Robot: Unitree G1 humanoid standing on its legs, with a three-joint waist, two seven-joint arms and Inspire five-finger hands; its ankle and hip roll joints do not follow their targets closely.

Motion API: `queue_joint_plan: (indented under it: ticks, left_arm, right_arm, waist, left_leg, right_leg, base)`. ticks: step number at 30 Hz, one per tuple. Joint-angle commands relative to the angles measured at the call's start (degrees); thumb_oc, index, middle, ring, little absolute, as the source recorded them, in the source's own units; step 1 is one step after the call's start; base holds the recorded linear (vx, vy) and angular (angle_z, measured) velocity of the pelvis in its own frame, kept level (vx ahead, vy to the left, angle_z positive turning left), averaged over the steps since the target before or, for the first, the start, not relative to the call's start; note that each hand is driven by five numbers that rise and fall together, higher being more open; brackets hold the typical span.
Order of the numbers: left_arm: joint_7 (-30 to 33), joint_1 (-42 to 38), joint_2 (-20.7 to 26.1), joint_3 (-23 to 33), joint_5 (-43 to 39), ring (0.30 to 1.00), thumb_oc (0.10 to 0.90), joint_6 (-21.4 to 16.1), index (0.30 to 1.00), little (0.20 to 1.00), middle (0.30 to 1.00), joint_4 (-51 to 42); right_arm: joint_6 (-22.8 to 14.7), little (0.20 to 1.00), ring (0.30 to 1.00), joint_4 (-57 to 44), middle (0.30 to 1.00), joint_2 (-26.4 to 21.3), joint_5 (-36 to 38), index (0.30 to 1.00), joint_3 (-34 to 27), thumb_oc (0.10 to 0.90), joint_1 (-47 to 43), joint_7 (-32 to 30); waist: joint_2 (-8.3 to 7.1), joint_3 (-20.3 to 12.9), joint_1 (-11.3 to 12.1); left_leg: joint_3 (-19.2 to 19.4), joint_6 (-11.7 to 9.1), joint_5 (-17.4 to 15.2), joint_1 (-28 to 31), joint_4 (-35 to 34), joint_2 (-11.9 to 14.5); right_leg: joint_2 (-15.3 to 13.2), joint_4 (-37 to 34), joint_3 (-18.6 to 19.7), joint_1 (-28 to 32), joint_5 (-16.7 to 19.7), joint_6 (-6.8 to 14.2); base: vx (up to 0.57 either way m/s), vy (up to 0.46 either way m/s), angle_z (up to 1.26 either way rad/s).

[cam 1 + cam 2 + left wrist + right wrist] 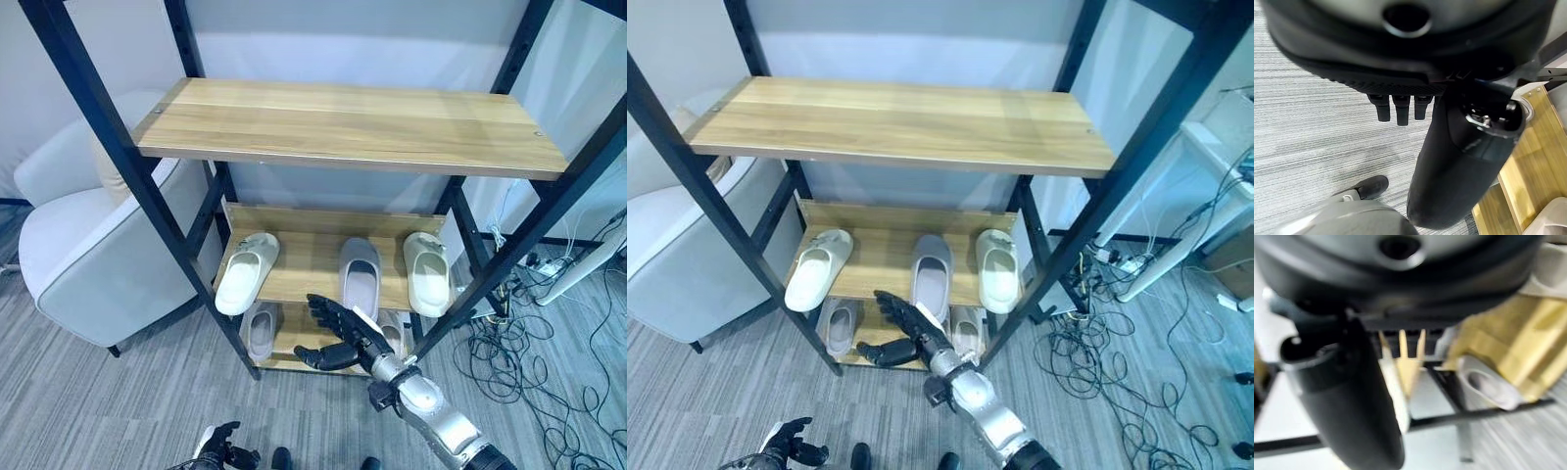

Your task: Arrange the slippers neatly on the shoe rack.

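Where they rest, cream slippers (247,272) face inward.

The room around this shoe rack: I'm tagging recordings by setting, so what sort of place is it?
Probably an indoor lab or office corner staged as a home entryway. A wooden shoe rack holds slippers, a pale armchair stands beside it, and loose cables sprawl over grey carpet.

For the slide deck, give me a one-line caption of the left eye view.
Open right hand hovers before the middle shelf holding two white slippers and one grey slipper.
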Motion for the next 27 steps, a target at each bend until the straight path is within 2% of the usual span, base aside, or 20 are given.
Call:
queue_joint_plan:
  ticks: [1, 3, 5, 6, 10, 15, 22, 27]
  left_arm:
    - [0.9, -1.8, -2.8, -3.1, 0.5, 0.9, 0.8, -0.9, 0.9, 0.9, 0.9, 2.3]
    - [1.0, -1.5, -3.0, -3.0, 0.5, 0.9, 0.8, -0.9, 0.9, 0.9, 0.9, 2.1]
    - [1.1, -1.2, -3.2, -2.8, 0.4, 0.9, 0.8, -0.9, 0.9, 0.9, 0.9, 2.0]
    - [1.1, -1.2, -3.2, -2.8, 0.4, 0.9, 0.8, -0.9, 0.9, 0.9, 0.9, 2.0]
    - [1.3, -0.5, -3.4, -2.9, 1.2, 0.9, 0.8, -0.9, 0.9, 0.9, 0.9, 1.6]
    - [1.3, 0.4, -3.6, -3.4, 2.6, 0.9, 0.8, -1.0, 0.9, 0.9, 0.9, 1.4]
    - [0.8, 1.2, -3.1, -3.6, 3.9, 0.9, 0.8, -1.0, 0.9, 0.9, 0.9, 1.4]
    - [0.6, 1.3, -3.1, -3.7, 4.2, 0.9, 0.8, -0.9, 0.9, 0.9, 0.9, 1.2]
  right_arm:
    - [-7.8, 0.9, 0.9, -10.6, 0.9, 0.6, 1.5, 0.9, -3.7, 0.8, -4.0, -1.8]
    - [-8.2, 0.9, 0.9, -11.6, 0.9, 0.1, -1.0, 0.9, -4.7, 0.8, -4.3, -3.2]
    - [-8.4, 0.9, 0.9, -12.4, 0.9, -1.0, -6.8, 0.9, -6.1, 0.8, -5.0, -5.8]
    - [-8.4, 0.9, 0.9, -12.5, 0.9, -1.0, -6.8, 0.9, -6.1, 0.8, -5.0, -5.9]
    - [-8.2, 0.9, 0.9, -13.3, 0.9, -4.0, -19.3, 0.9, -9.3, 0.8, -6.5, -11.6]
    - [-7.4, 0.9, 0.9, -12.8, 0.9, -6.7, -27.8, 0.9, -14.6, 0.8, -7.2, -18.4]
    - [-6.1, 0.9, 0.9, -9.8, 0.9, -8.8, -32.4, 0.9, -18.1, 0.8, -8.7, -23.0]
    - [-5.2, 0.9, 0.9, -8.2, 0.9, -9.4, -33.6, 0.9, -18.6, 0.8, -9.2, -23.8]
  waist:
    - [1.78, -1.6, -0.1]
    - [1.9, -1.7, -0.1]
    - [2.0, -1.7, -0.2]
    - [2.02, -1.7, -0.2]
    - [2.06, -1.8, -0.3]
    - [1.73, -1.8, 0.0]
    - [1.07, -1.7, 0.7]
    - [0.88, -1.6, 1.0]
  left_leg:
    - [-3.1, -2.0, -4.2, -1.4, 0.2, 0.7]
    - [-3.1, -2.0, -4.2, -1.3, 0.2, 0.7]
    - [-3.1, -1.9, -4.2, -1.3, 0.2, 0.8]
    - [-3.0, -1.9, -4.3, -1.3, 0.2, 0.8]
    - [-3.1, -1.8, -4.5, -1.1, 0.2, 0.9]
    - [-3.4, -1.6, -4.6, -1.3, 0.2, 0.9]
    - [-3.8, -1.6, -4.7, -1.5, 0.2, 0.9]
    - [-4.0, -1.6, -4.8, -1.6, 0.2, 0.9]
  right_leg:
    - [0.6, 1.6, 1.4, 4.3, -9.7, 3.7]
    - [0.7, 1.5, 1.6, 4.3, -9.7, 3.7]
    - [0.7, 1.4, 1.6, 4.3, -9.7, 3.7]
    - [0.7, 1.4, 1.7, 4.3, -9.7, 3.7]
    - [0.8, 1.2, 1.7, 4.5, -9.7, 3.7]
    - [1.0, 0.8, 1.7, 4.5, -9.5, 3.8]
    - [1.1, 0.4, 1.2, 4.6, -9.5, 3.8]
    - [1.1, 0.4, 1.1, 4.5, -9.6, 3.9]
  base:
    - [0.01, 0.001, -0.07]
    - [0.01, 0.003, -0.07]
    - [0.0, 0.004, -0.04]
    - [0.0, 0.0, 0.0]
    - [0.0, 0.0, 0.0]
    - [0.0, 0.0, 0.0]
    - [0.02, 0.002, 0.0]
    - [0.0, 0.0, 0.0]
